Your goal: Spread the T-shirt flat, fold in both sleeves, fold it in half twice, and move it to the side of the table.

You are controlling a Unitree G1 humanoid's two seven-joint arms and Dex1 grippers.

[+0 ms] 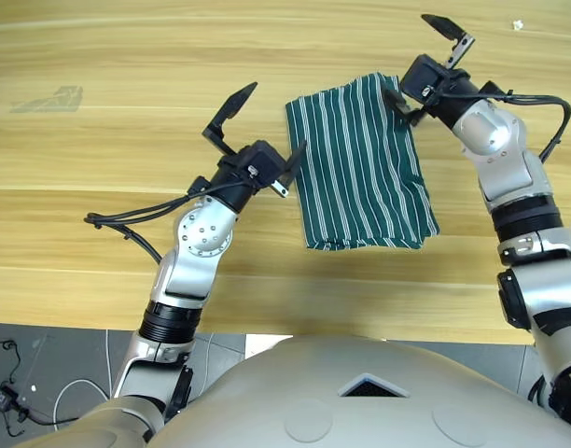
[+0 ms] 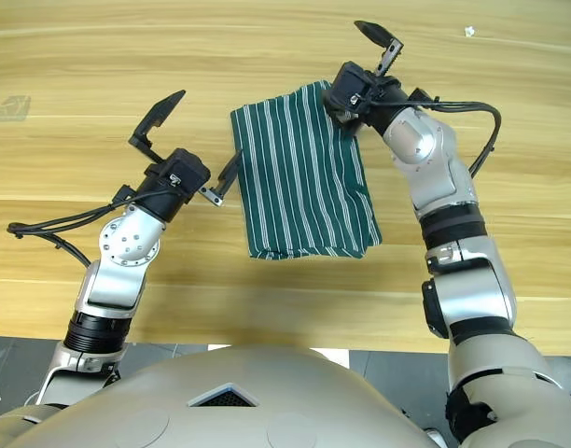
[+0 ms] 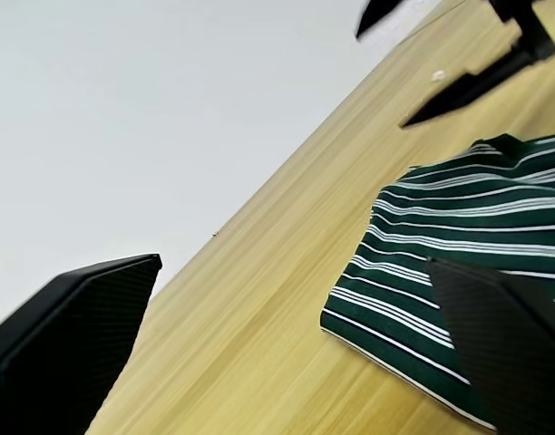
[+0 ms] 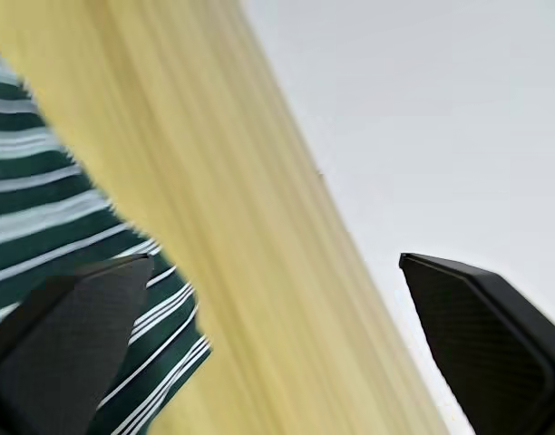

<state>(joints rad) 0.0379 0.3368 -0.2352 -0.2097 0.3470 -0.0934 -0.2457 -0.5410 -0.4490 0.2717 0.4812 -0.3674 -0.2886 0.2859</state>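
Observation:
The green T-shirt point(image 1: 360, 163) with white stripes lies folded into a compact rectangle in the middle of the wooden table point(image 1: 99, 56). My left gripper point(image 1: 278, 117) is open just beside the shirt's left edge, one finger close to the cloth and the other raised out to the left. My right gripper point(image 1: 409, 54) is open at the shirt's far right corner, its lower finger well above the cloth and its upper finger pointing away. The left wrist view shows the striped shirt point(image 3: 441, 245) between my spread fingers point(image 3: 69, 335). The shirt's corner point(image 4: 42, 181) lies by one finger in the right wrist view.
A small white speck point(image 1: 517, 26) sits on the table at the far right. A faint grey mark point(image 1: 52, 98) shows on the wood at the far left. Bare wood surrounds the shirt on all sides. The table's front edge point(image 1: 99, 322) runs just before my arms.

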